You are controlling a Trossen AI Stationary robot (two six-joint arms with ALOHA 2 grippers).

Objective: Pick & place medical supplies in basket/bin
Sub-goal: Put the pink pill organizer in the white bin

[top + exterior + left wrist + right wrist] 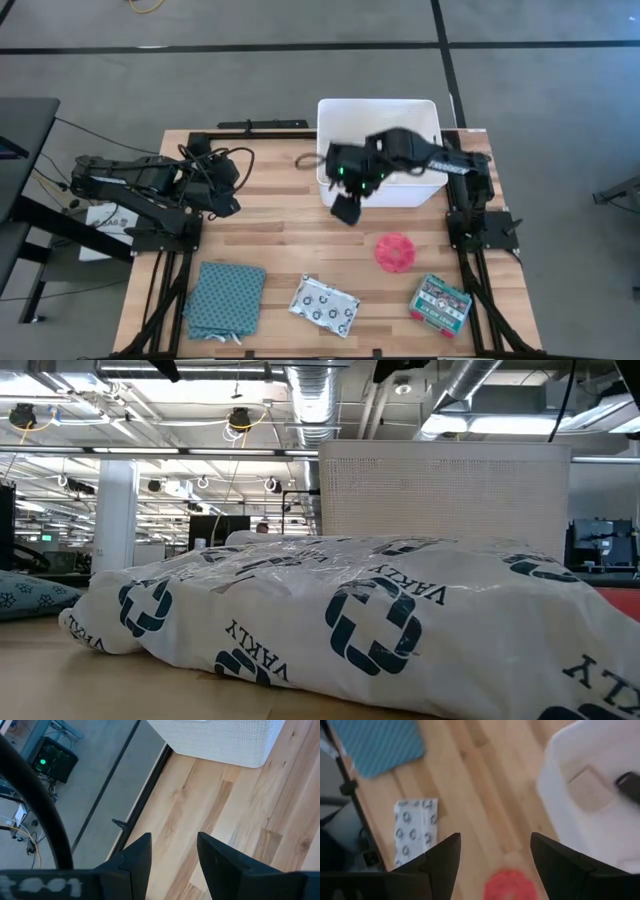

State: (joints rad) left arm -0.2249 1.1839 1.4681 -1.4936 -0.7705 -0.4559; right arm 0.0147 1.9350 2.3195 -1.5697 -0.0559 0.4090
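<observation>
Two items at least are lying inside the white tub (378, 112): the right wrist view is showing a beige roll (590, 788) and part of a black cylinder (629, 784) in it. Right tool (346, 208) is hanging released and empty just over the tub's near-left corner, above the worktop (270, 245). Left tool (172, 852) is waiting released, well left of the tub. Remaining out: pink spiky ball (396, 251) near the tub's front, silvery dotted packet (324, 305), green-and-red box (441, 303) and blue patterned packet (226, 297) farther off. Judgement: task is partly done, four pieces left.
</observation>
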